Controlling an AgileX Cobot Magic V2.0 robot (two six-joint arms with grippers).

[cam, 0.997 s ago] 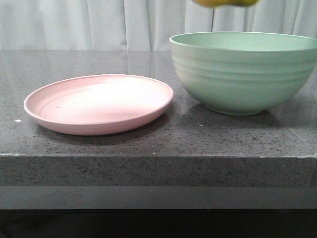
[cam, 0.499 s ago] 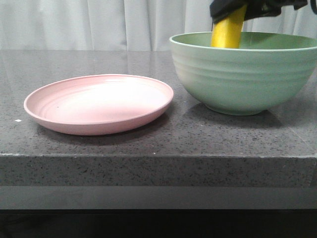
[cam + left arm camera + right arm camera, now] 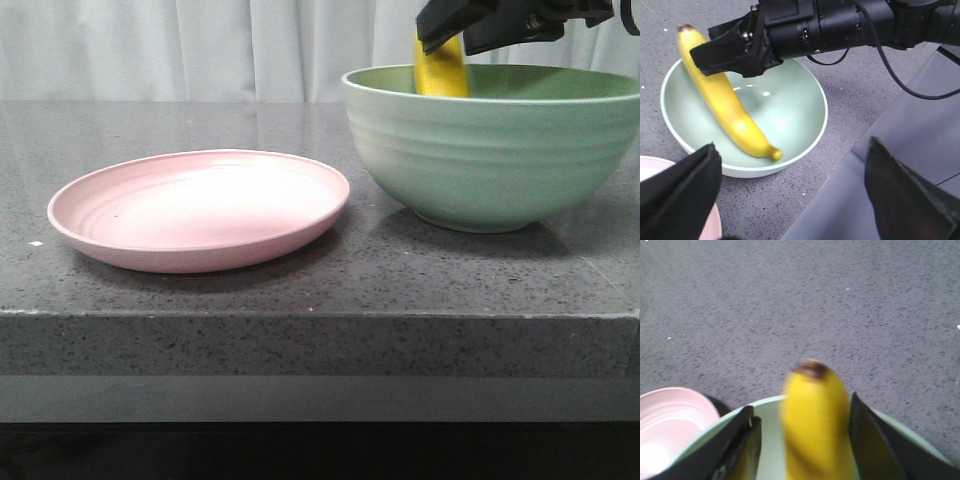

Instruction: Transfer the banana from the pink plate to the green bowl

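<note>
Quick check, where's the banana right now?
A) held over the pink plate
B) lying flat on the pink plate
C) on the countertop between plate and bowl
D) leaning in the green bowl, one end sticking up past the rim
D: the banana slants inside the green bowl, its lower end on the bowl's floor, its upper end past the rim between the right pincer's open fingers; the pink plate is bare.

Counter (image 3: 300, 290): dark grey speckled stone, thick front edge; two items are carried directly on it; pink plate (image 3: 200, 210) is set to the left; green bowl (image 3: 495, 150) is set just beside it on the right, apart.
</note>
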